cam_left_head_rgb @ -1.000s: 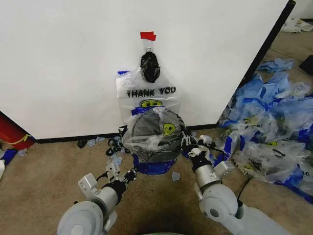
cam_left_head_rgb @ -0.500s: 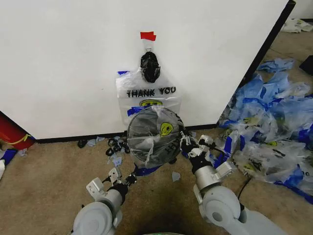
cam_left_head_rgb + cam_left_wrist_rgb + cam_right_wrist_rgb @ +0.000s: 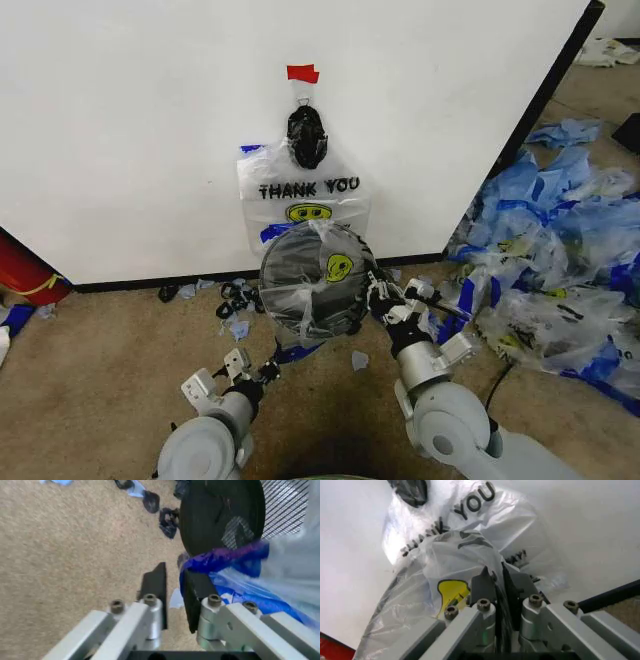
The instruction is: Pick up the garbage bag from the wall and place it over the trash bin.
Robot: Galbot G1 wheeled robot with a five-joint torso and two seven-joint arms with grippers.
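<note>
The garbage bag [image 3: 338, 264], clear with a yellow smiley, is draped over the round black mesh trash bin [image 3: 295, 290], which is tipped up at the foot of the wall [image 3: 130, 130]. My right gripper [image 3: 376, 291] is at the bin's right rim, shut on the bag's plastic [image 3: 445, 558]; its fingers [image 3: 481, 583] pinch a fold. My left gripper [image 3: 270, 368] hangs open over the carpet, short of the bin. Its fingers [image 3: 154, 587] are apart, with a blue bag handle [image 3: 220, 555] beside them and the bin's base [image 3: 220, 513] beyond.
A second "THANK YOU" bag [image 3: 300, 190] hangs on the wall under a glossy black bundle [image 3: 307, 137] and red tape [image 3: 302, 73]. A big heap of blue-and-clear bags [image 3: 560, 270] lies to the right. Black scraps [image 3: 235, 295] dot the carpet; a red object [image 3: 25, 275] is at left.
My left gripper has let go of the bag's lower edge and drawn back toward me. The bin with the bag has tipped and looks narrower. The right gripper keeps its hold.
</note>
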